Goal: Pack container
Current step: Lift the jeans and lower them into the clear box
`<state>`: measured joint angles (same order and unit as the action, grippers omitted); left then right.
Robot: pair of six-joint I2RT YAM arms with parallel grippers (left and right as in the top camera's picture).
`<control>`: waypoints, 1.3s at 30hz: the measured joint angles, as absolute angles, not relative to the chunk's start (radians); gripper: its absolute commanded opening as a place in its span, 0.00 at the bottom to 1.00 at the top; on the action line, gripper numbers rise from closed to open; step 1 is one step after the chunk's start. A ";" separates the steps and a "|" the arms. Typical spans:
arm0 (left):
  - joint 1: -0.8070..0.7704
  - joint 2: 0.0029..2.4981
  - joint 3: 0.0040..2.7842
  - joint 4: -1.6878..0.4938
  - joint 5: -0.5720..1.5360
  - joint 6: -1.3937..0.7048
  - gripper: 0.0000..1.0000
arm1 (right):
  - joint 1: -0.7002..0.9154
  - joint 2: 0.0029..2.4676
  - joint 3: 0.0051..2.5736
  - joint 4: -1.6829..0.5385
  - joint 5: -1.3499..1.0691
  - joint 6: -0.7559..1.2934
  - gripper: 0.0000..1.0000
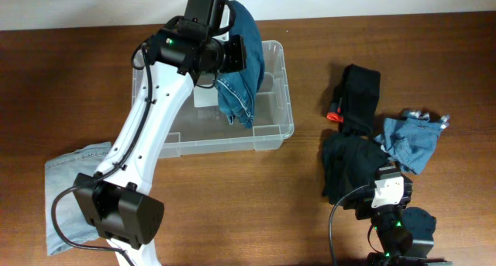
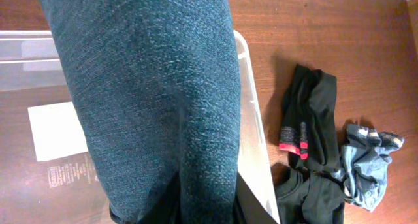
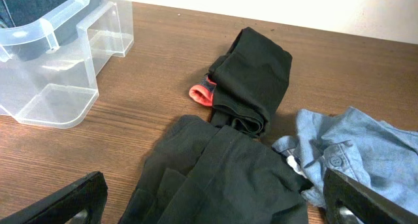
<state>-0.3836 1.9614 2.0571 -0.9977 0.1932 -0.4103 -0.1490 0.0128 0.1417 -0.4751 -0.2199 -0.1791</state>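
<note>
The clear plastic container (image 1: 279, 130) stands at the table's middle back; its white label (image 2: 55, 129) shows on the base. My left gripper (image 1: 232, 53) is shut on dark blue jeans (image 1: 244, 72) and holds them above the container's right half, their lower end hanging inside. The jeans (image 2: 157, 100) cover the left-middle part of the left wrist view and hide the jaws. The container's rim (image 2: 251, 119) runs beside them. My right gripper (image 3: 215, 208) is open and empty, low over a black garment (image 3: 222, 178), with the container (image 3: 52, 87) to its far left.
A folded black garment with a red band (image 1: 360, 91) lies right of the container. A larger black garment (image 1: 349, 165) and a light blue denim shirt (image 1: 411, 142) lie nearer the right arm. A pale denim garment (image 1: 66, 184) lies at the front left.
</note>
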 measured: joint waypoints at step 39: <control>-0.228 1.812 1.760 -1.159 -0.350 -0.387 0.99 | -0.149 0.013 0.142 -0.475 -0.220 -0.179 0.98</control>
